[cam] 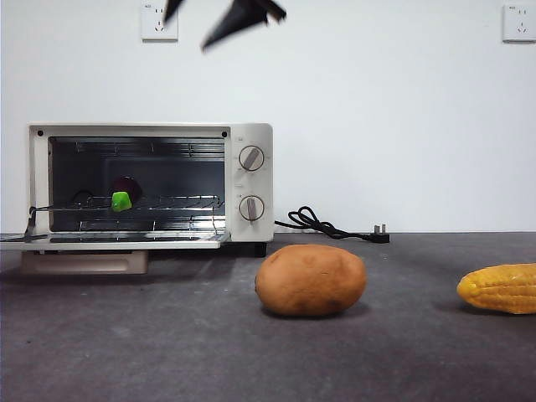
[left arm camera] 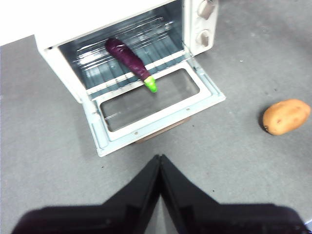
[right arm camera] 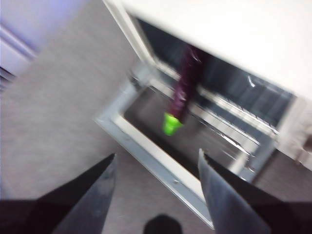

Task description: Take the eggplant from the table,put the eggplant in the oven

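Observation:
The dark purple eggplant (cam: 126,191) lies on the wire rack inside the cream-white oven (cam: 251,134), its green cap pointing out over the lowered door (left arm camera: 151,100). Nothing holds it. In the left wrist view the eggplant (left arm camera: 129,61) is well away from my left gripper (left arm camera: 160,157), which is shut and empty above the table (left arm camera: 48,146) in front of the oven (left arm camera: 204,19). My right gripper (right arm camera: 156,154) is open and empty, high above the door, with the eggplant (right arm camera: 183,90) beyond it; that view is blurred. Black jaw tips (cam: 239,18) hang above the oven in the front view.
A round brown potato (cam: 310,279) sits on the table (cam: 167,352) right of the oven, also seen from the left wrist as the potato (left arm camera: 286,116). A yellow corn cob (cam: 501,287) lies at the far right. The oven's black cord (cam: 322,224) trails behind.

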You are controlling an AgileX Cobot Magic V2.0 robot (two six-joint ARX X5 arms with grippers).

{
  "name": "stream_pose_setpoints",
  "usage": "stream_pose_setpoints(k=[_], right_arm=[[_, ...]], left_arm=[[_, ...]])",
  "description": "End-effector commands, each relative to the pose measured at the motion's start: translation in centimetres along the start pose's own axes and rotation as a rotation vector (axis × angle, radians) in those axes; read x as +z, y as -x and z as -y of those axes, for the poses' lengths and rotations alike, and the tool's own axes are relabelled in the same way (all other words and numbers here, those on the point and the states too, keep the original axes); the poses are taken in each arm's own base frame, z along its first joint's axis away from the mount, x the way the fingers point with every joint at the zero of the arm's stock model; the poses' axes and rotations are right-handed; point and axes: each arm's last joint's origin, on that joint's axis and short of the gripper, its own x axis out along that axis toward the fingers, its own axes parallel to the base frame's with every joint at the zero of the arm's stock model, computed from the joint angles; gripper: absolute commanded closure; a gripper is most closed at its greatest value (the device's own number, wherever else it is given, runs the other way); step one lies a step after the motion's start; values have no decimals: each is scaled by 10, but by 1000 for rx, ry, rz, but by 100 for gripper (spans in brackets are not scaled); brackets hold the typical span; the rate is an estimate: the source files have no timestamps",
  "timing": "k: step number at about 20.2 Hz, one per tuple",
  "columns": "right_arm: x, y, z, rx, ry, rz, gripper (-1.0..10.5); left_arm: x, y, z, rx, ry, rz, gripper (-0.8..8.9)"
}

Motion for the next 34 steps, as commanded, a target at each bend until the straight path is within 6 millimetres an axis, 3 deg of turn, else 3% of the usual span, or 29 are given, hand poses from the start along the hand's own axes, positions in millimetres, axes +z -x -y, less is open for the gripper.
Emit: stream_pose_setpoints(k=[1, 18, 23, 28, 34], right_arm=[[4, 26, -11, 62, 28, 59, 667], [9, 158, -45, 42, 129, 327, 668], [5, 183, -54, 107, 123, 354, 671], [-11, 214, -60, 78, 127, 293, 672], [-53, 248, -58, -202, 128, 199, 672]], left_arm=[[0, 0, 1, -7, -3, 3, 819], [2, 0, 0, -2, 2, 26, 819], [2, 0, 0, -1, 2, 28, 819], [3, 0, 0, -1, -2, 33, 819], [4, -1, 0, 1, -2, 46, 819]])
